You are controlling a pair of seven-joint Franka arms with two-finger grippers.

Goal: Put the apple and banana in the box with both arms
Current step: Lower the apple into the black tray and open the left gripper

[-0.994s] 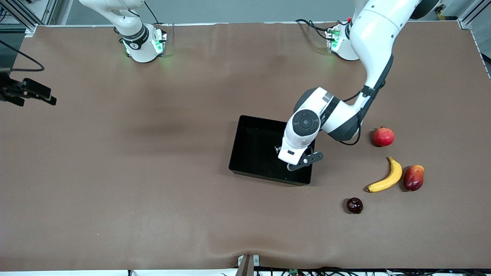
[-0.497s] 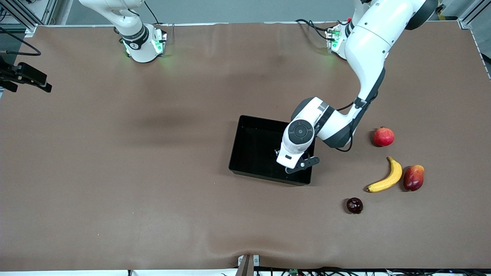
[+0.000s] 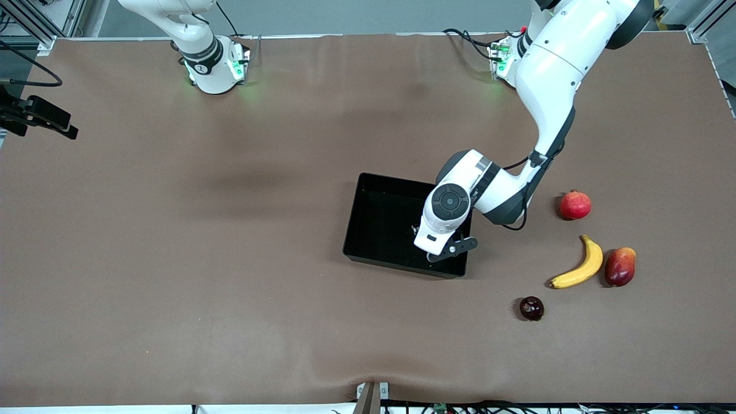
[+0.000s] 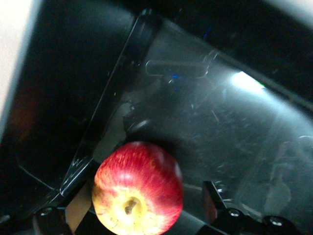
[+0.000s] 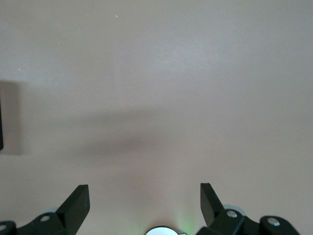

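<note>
The apple [image 4: 138, 188] is red with a yellow stem end and lies in the black box [image 3: 368, 218], between the spread fingers of my left gripper [image 4: 132, 196]. One fingertip [image 4: 211, 198] stands apart from it. In the front view the left gripper [image 3: 447, 250] is low in the box at the corner nearest the banana, and the arm hides the apple. The box wall [image 4: 98, 73] shows in the left wrist view. The banana [image 3: 578, 264] lies on the table toward the left arm's end. My right gripper [image 3: 63, 127] waits open and empty over the right arm's end of the table, seen also in the right wrist view [image 5: 144, 196].
A plain red fruit with a crown tip [image 3: 575, 204], an oblong red-orange fruit [image 3: 620, 266] touching the banana's side, and a small dark fruit [image 3: 531, 308] lie around the banana. The brown table [image 3: 201, 259] spreads wide around the box.
My left arm has sunk. My right gripper rose a little a second ago and has held still since.
</note>
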